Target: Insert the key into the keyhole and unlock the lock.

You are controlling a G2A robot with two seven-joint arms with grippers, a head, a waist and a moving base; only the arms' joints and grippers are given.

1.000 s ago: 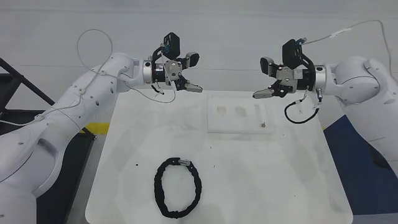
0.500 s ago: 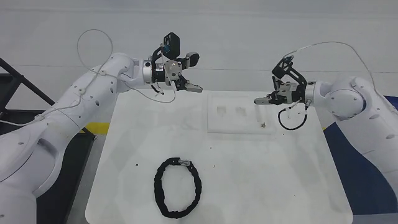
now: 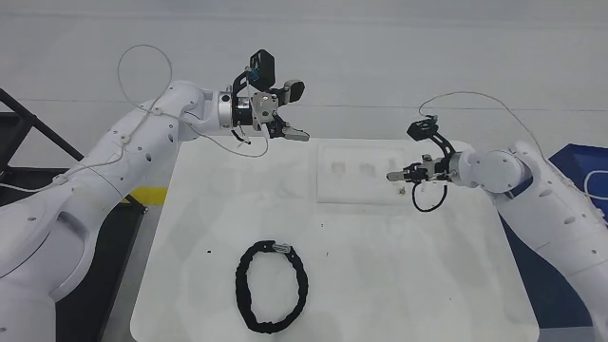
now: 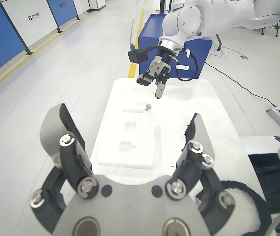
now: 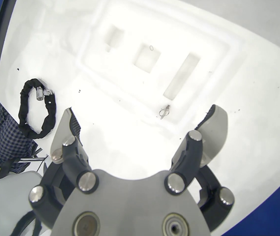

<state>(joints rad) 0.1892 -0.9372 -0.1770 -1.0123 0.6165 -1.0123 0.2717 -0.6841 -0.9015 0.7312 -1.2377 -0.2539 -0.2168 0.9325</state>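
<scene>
A black chain lock (image 3: 273,287) lies coiled near the table's front, its silver padlock (image 3: 276,246) at the far side of the loop. The padlock (image 5: 39,94) also shows in the right wrist view. The small key (image 3: 403,190) rests on the right part of a white foam tray (image 3: 332,188), beside a long slot. My right gripper (image 3: 399,175) hangs open just above the key (image 5: 164,111), which lies a little ahead of its fingers and is not held. My left gripper (image 3: 297,112) is open and holds nothing, raised over the table's far edge, near its middle.
The tray (image 5: 93,57) has three shallow recesses, and a tiny ring lies in the middle one. The table's right edge runs close behind my right gripper (image 5: 141,110). From the left wrist view, the right gripper (image 4: 151,88) stands over the key (image 4: 147,107).
My right arm has swung in from beyond the table's far right corner and come down over the tray's right end, close to the key. The left arm has kept still.
</scene>
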